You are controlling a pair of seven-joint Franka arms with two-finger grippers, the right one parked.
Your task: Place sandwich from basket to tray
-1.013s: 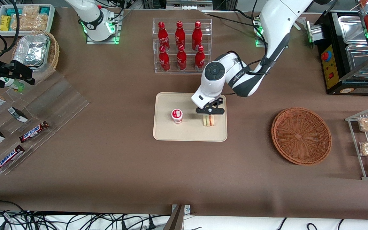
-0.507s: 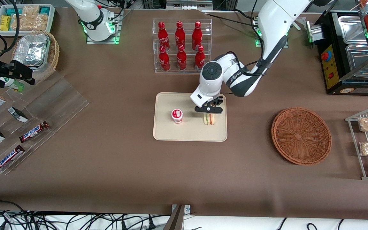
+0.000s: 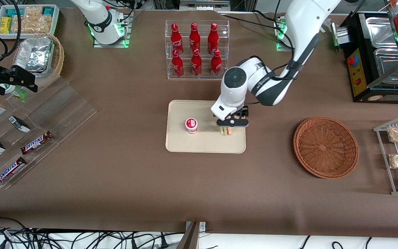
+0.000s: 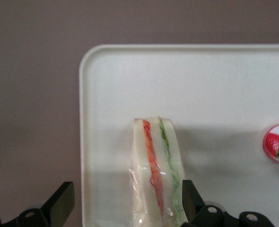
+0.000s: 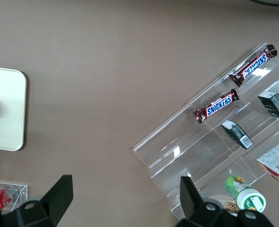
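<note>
Nearest your camera, the sandwich (image 4: 157, 177) stands on edge on the tray (image 3: 199, 143), close to the rim at the working arm's end, with the small red-lidded cup (image 3: 191, 125) well apart beside it. Just above it hangs your gripper (image 3: 232, 125), its jaws spread wide on either side of the wedge with a gap on one side only, so nothing is pinched. The placing looks done; the step in hand is the retreat. Lift straight up so neither finger (image 4: 59, 204) brushes the wrap and tips the wedge over. Only swing away once you are clear of it. Toward the working arm's end, the basket (image 3: 325, 147) sits empty.
</note>
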